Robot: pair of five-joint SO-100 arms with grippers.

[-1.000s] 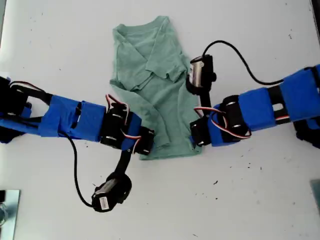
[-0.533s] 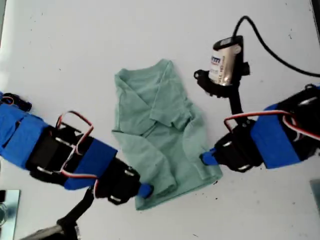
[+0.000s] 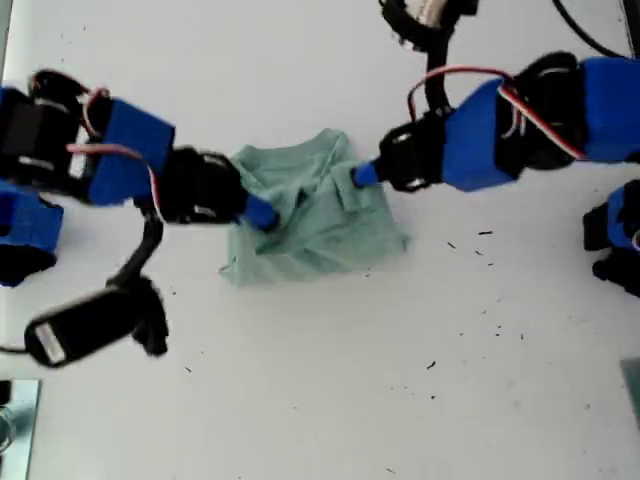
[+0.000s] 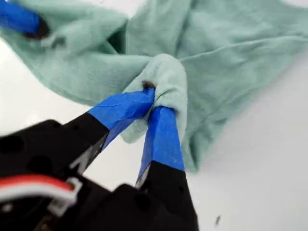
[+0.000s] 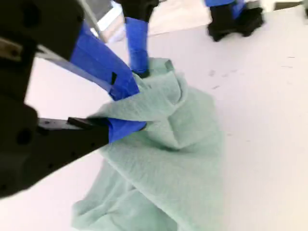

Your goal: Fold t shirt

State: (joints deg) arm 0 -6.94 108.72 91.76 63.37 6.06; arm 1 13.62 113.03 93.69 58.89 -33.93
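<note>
The pale sage-green cotton t shirt [image 3: 320, 225] lies bunched in a rumpled heap on the white surface [image 3: 400, 380], a little toward the far side of the exterior view and about midway across it.

My first gripper [image 3: 365, 175] reaches in from the exterior view's right. Its blue-taped fingers [image 4: 161, 134] are clenched on a rolled fold at the cloth's right far edge.

My second gripper [image 3: 262, 213] comes in from the exterior view's left. Its blue fingers [image 5: 103, 62] are pinched on a lifted flap nearer the heap's left side.

The two grips sit near each other, with creased cloth between them. The rest of the shirt spreads loosely toward the near side.
</note>
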